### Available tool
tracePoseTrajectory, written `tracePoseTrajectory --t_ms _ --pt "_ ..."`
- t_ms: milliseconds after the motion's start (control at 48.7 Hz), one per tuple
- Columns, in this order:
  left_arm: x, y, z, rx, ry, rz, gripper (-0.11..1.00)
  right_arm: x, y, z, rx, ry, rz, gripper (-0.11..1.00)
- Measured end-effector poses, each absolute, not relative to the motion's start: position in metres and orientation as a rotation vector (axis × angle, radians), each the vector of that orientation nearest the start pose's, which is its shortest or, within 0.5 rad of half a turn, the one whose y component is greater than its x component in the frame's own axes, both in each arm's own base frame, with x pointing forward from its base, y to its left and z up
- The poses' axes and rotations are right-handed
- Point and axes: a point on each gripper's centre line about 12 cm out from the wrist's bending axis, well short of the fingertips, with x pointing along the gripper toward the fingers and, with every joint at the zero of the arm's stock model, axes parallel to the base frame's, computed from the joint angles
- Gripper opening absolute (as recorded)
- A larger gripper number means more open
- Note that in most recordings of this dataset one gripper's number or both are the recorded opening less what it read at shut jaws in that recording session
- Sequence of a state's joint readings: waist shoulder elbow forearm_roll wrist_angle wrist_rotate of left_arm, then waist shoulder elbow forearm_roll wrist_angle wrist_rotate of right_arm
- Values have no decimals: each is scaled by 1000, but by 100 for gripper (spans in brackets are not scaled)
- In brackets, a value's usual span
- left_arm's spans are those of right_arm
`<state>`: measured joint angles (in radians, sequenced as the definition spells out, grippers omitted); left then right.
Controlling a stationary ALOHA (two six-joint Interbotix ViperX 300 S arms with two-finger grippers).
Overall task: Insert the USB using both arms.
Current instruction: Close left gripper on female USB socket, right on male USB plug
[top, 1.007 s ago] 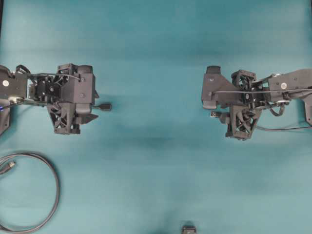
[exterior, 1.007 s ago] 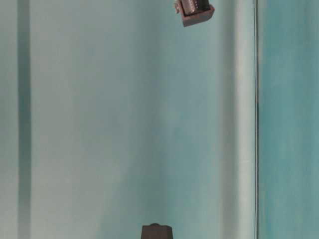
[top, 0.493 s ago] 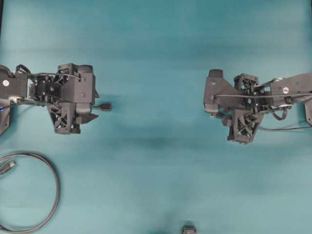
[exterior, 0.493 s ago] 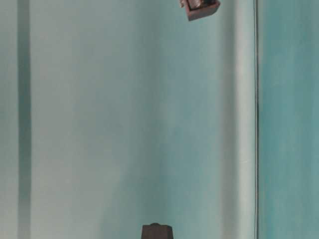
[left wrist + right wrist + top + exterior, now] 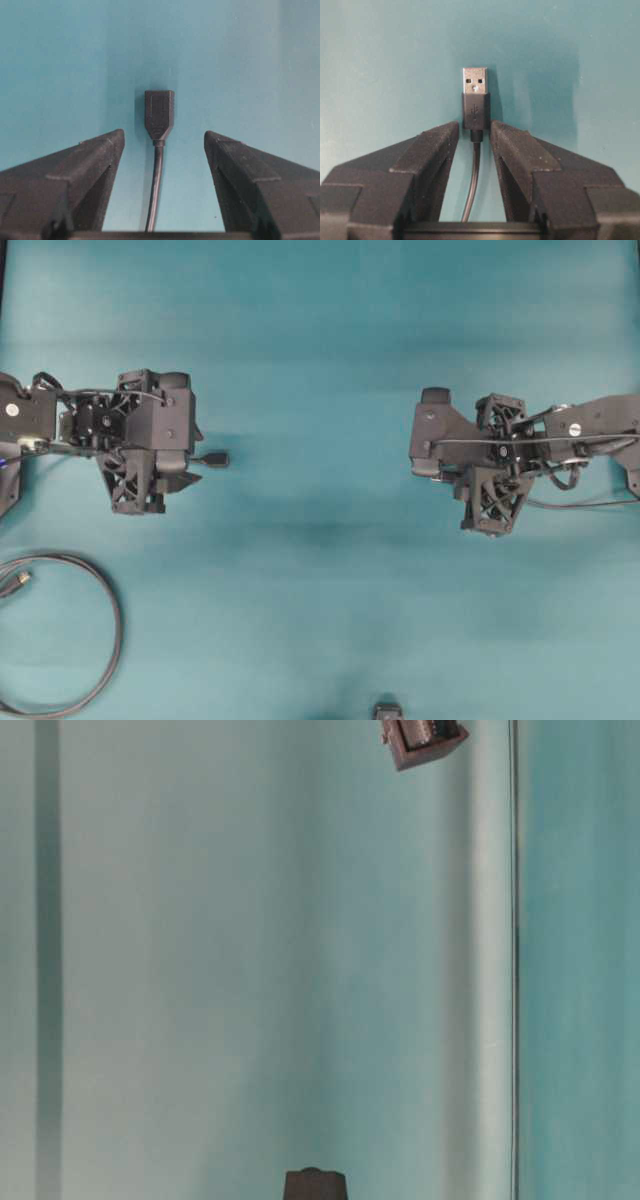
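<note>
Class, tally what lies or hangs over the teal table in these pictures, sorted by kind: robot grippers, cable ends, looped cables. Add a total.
Robot grippers: 2, the left gripper and the right gripper
Cable ends: 2, the USB and the black socket end
Looped cables: 1, the looped cable
Total: 5

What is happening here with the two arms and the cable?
The right gripper holds the USB by the cable just behind its dark collar, above the teal table. The left gripper has its jaws wide open around the black socket end, not gripping it. The two ends are far apart, so nothing is inserted yet.
</note>
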<state>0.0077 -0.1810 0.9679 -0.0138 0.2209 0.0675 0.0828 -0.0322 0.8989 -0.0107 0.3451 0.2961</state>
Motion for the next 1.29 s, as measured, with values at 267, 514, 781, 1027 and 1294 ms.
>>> tracePoseTrajectory --t_ms 267,514,781,1027,1294 --pt "280 2 121 50 1004 -26 75 286 24 89 195 1211 -102 42" --pt "280 1 121 52 1003 -28 75 286 23 90 164 1210 -93 34" --pt "280 2 121 51 1003 -27 75 287 23 91 165 1206 -94 22" --pt "281 2 120 51 1000 -26 74 288 23 91 162 1206 -93 22" --pt "288 2 107 50 1000 -25 74 288 23 92 162 1206 -93 22"
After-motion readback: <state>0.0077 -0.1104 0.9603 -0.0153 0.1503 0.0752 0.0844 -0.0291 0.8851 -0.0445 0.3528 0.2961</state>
